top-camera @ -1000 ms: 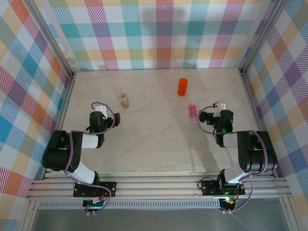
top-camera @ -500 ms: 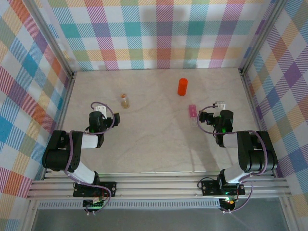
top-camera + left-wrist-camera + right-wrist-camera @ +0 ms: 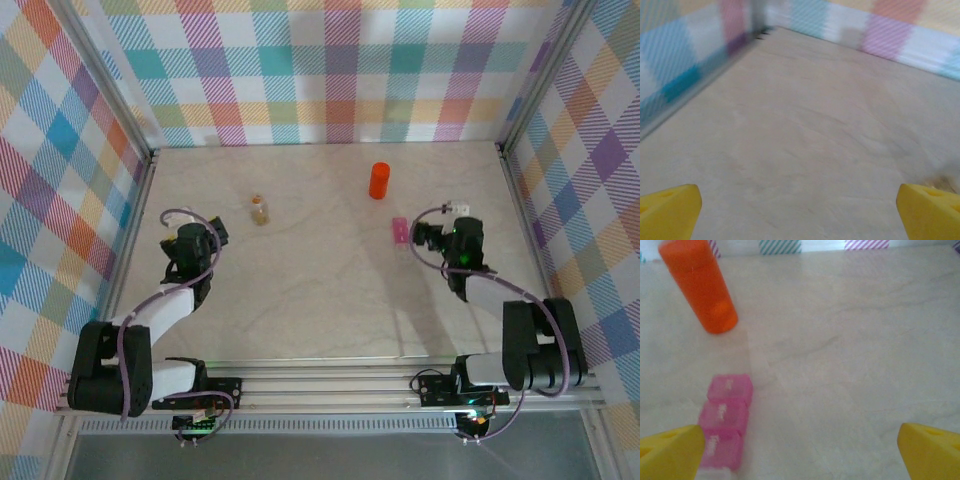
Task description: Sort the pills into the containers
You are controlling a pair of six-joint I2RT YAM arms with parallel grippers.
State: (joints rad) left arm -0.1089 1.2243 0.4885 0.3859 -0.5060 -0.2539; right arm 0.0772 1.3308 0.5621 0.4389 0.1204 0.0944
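The pink pill box (image 3: 399, 232) lies flat on the table, with a clear end nearest me. In the right wrist view the pill box (image 3: 724, 420) sits just inside the left yellow fingertip (image 3: 671, 451). It is not between the jaws. My right gripper (image 3: 447, 230) (image 3: 800, 452) stands wide open, right of the box, holding nothing. My left gripper (image 3: 189, 238) (image 3: 800, 212) is open too, over bare table near the left wall. The pills are out of view as loose items.
An orange bottle (image 3: 379, 181) (image 3: 700, 285) stands upright beyond the pill box. A small clear vial (image 3: 260, 209) with amber contents stands left of centre, to the right of my left gripper. Plaid walls (image 3: 320, 70) close the table on three sides.
The left arm has swung left and stretched out toward the left wall. The right arm has reached a little farther forward beside the pill box. Both grippers stayed open.
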